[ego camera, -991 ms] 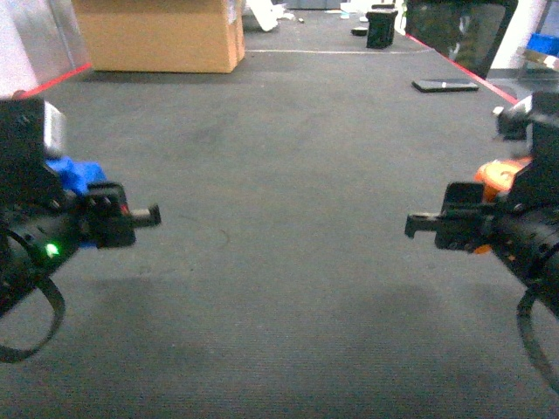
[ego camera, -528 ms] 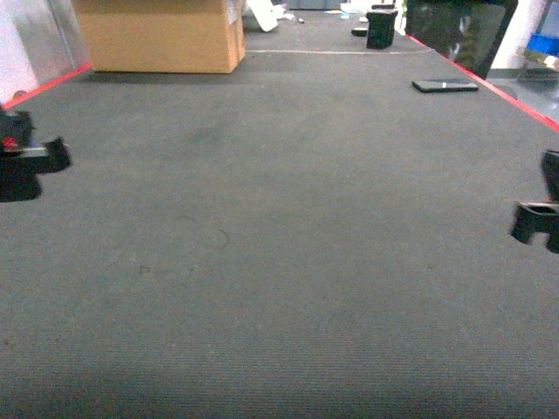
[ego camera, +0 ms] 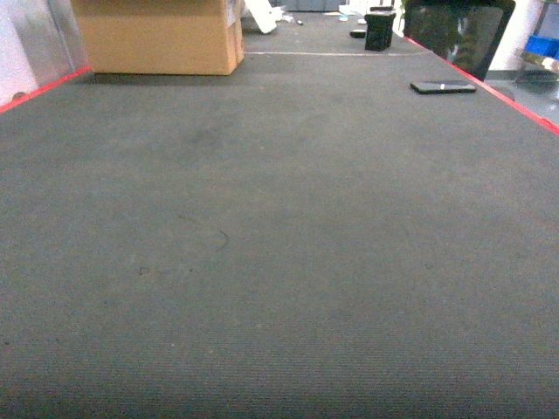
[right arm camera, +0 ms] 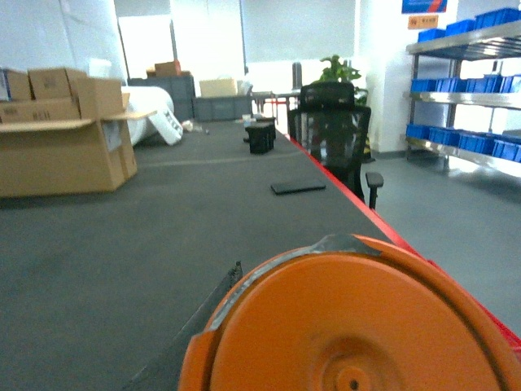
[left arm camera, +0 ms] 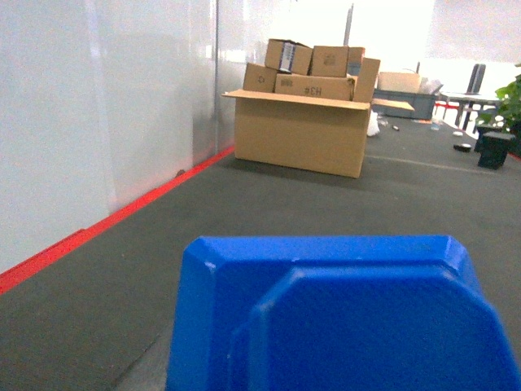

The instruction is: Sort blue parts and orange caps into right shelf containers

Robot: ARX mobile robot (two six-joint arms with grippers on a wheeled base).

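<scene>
A blue part [left arm camera: 342,318] with bevelled edges fills the bottom of the left wrist view, hanging above the dark tabletop. My left gripper [left arm camera: 342,358] holds it, and its fingers are hidden behind the part. An orange cap [right arm camera: 350,326], round with a raised rim, fills the bottom of the right wrist view with my right gripper [right arm camera: 350,358] holding it. A grey pad edge shows at the cap's top rim. The right shelf containers [right arm camera: 468,140] are blue bins in rows on a metal shelf far right. Neither gripper shows in the head view.
A big cardboard box [ego camera: 157,35] stands at the back left by a white wall [left arm camera: 81,122]. A black office chair [right arm camera: 330,134], a flat black phone [ego camera: 443,85] and a small black box [ego camera: 381,28] sit at the back right. Red lines [ego camera: 44,85] edge the dark tabletop.
Both arms have risen and left the head view. A second ago they sat at its left and right edges with the blue part and orange cap.
</scene>
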